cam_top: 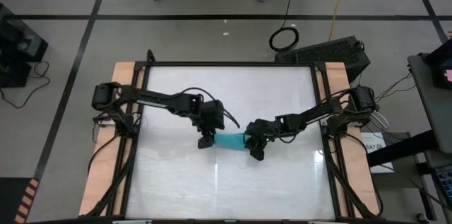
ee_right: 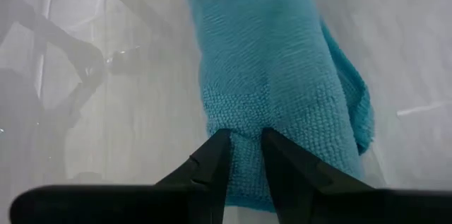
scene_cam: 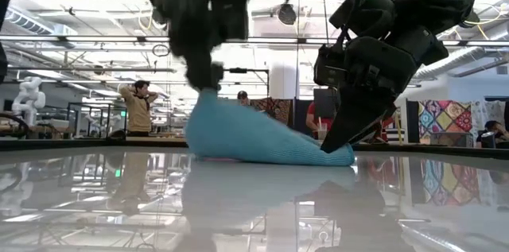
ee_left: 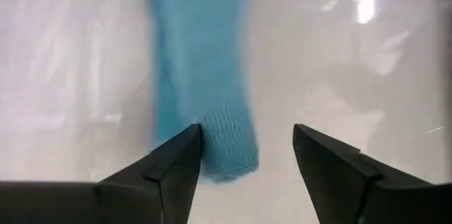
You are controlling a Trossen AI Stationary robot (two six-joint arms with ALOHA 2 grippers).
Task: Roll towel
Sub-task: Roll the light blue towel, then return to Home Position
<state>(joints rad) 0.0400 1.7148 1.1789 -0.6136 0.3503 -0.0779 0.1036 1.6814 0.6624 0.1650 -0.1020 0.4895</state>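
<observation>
The teal-blue soft knitted towel (cam_top: pixel 229 140) is lying near the middle of the glossy white table (cam_top: pixel 282 181) as a narrow, long bundle, so the rolling is looking still to be done. The right gripper (ee_right: pixel 245 139) is pinching one end between narrow fingers. The left gripper (ee_left: pixel 247 155) is standing wide over the other end, holding nothing. Rolling the towel up is probably remaining.

Bright overhead light glares off the glossy table (cam_top: pixel 233 174), and the left wrist view is motion-blurred.
</observation>
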